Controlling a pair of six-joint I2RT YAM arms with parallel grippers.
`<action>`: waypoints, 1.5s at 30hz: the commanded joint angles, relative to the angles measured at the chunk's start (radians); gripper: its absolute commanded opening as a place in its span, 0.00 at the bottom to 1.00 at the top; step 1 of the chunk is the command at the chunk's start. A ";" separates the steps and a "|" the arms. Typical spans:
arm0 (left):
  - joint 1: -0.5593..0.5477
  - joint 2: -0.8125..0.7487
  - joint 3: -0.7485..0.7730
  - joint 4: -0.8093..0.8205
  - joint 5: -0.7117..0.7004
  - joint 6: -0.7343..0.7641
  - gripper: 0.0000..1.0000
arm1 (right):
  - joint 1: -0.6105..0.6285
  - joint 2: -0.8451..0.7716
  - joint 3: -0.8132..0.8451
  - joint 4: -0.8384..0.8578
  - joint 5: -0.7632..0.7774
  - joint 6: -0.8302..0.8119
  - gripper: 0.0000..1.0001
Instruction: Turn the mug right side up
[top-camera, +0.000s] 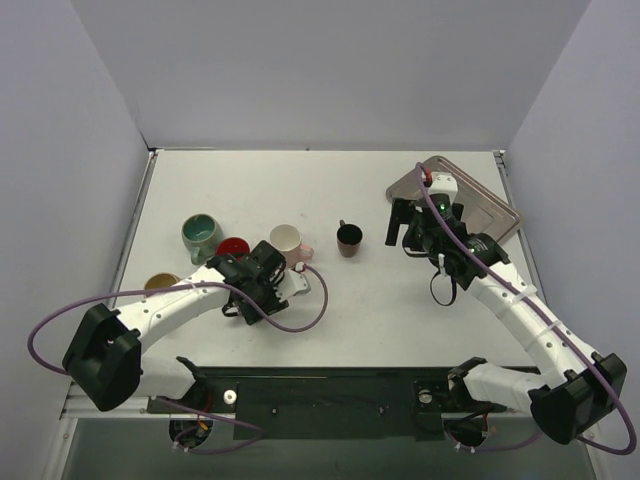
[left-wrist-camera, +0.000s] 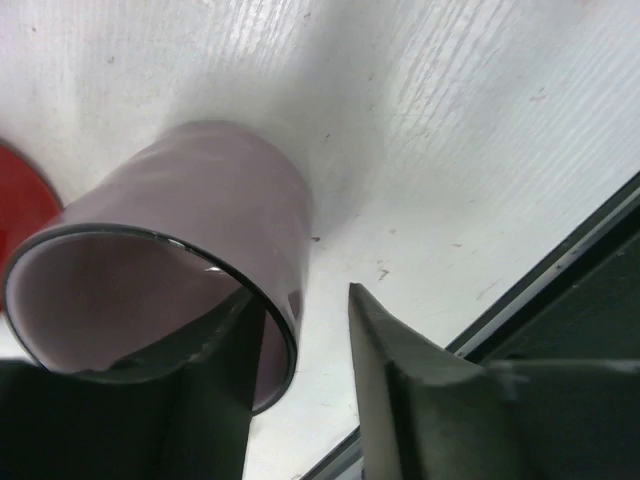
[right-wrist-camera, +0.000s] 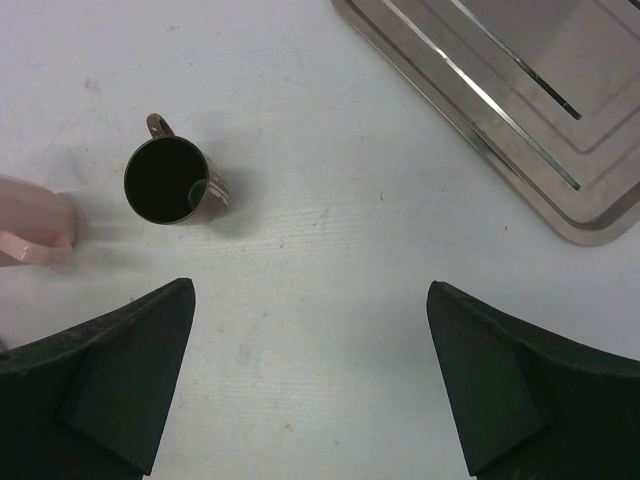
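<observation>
1. Across the scene, a white table (top-camera: 330, 190) sits between pale walls (top-camera: 330, 70) on three sides; a teal mug (top-camera: 202, 235) and a red mug (top-camera: 233, 247) sit at the far left.
2. Centre-left, the pink mug (left-wrist-camera: 200, 200) stands upright, mouth toward the wrist camera; the left gripper (left-wrist-camera: 298, 310) is spread across its rim, one finger inside, the other outside and clear of the wall.
3. Right of it, a dark mug (right-wrist-camera: 168, 180) stands upright; the right gripper (right-wrist-camera: 308, 290) hangs wide open above bare table, near a metal tray (right-wrist-camera: 520, 120).
</observation>
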 joint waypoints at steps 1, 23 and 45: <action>-0.001 -0.011 0.081 -0.014 0.040 0.001 0.64 | -0.013 -0.041 -0.018 -0.011 0.044 -0.012 0.95; 0.509 -0.481 -0.213 0.746 -0.428 -0.376 0.92 | -0.064 -0.348 -0.686 0.552 0.455 -0.144 0.97; 0.575 -0.584 -0.517 0.985 -0.285 -0.487 0.91 | -0.065 -0.452 -0.785 0.613 0.478 -0.167 0.97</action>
